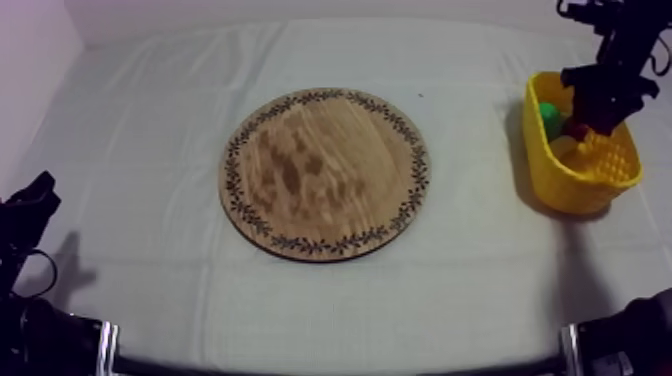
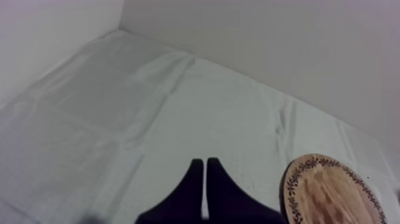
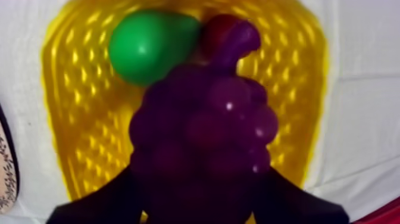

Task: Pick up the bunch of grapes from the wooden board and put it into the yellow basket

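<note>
The bunch of grapes [image 3: 205, 119], dark purple, hangs just above the inside of the yellow basket [image 3: 77, 119], with my right gripper [image 3: 202, 170] opening around it. From above, my right gripper [image 1: 598, 105] is over the yellow basket [image 1: 580, 175] at the table's right side. The round wooden board [image 1: 325, 175] lies bare in the middle of the table. My left gripper [image 1: 32, 200] rests low at the left, and its fingers [image 2: 205, 190] lie together as a narrow wedge.
A green pear [image 3: 146, 47] and a small red fruit [image 3: 217, 30] lie in the basket under the grapes; the pear [image 1: 548, 118] sits at the basket's left wall. The board's rim [image 2: 333, 190] lies well to the right of my left gripper. White walls stand at the back and left.
</note>
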You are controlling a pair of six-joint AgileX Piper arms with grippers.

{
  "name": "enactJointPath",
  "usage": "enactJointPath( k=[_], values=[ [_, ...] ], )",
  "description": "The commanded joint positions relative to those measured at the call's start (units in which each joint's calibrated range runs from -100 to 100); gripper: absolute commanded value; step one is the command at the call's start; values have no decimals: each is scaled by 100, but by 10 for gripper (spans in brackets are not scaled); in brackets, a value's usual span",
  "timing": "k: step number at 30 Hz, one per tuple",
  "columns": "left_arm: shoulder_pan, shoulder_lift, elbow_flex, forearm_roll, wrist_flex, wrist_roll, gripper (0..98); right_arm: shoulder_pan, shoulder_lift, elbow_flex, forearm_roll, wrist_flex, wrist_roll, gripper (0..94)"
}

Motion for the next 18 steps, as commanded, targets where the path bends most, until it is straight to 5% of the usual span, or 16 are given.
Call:
enactJointPath(
  k=[1,10,18],
  values=[
    [2,2,-4,1,0,1,0,-9,58,71,-50,32,12,510],
    [2,2,-4,1,0,1,0,2,139,-60,-257,279,251,752],
    [2,2,-4,1,0,1,0,4,-416,-133,-395,211,382,707]
  ],
)
